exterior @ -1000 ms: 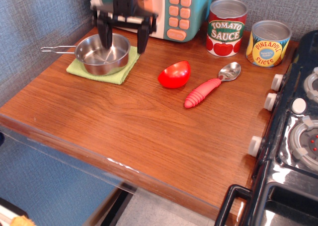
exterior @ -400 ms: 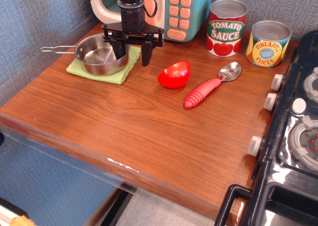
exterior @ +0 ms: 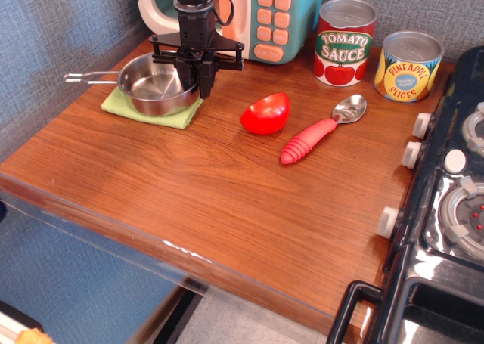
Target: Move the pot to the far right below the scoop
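The pot (exterior: 151,87) is a small shiny steel saucepan on a green cloth (exterior: 178,115) at the back left of the wooden counter. Its thin wire handle (exterior: 91,77) points left. My black gripper (exterior: 198,87) comes down from above, and its two fingers stand close together astride the pot's right rim, one inside and one outside. The gripper looks shut on that rim. The scoop (exterior: 321,129), with a red ribbed handle and a silver bowl, lies at the middle right of the counter.
A red half-round bowl (exterior: 266,113) lies between the pot and the scoop. A tomato sauce can (exterior: 345,41) and a pineapple can (exterior: 408,66) stand at the back right. A toy microwave (exterior: 261,15) stands behind the gripper. A black stove (exterior: 454,185) borders the right side.
The fingers were spread wide over the pot and have come down and closed onto its right rim. The pot has shifted slightly and its handle sits a little lower.
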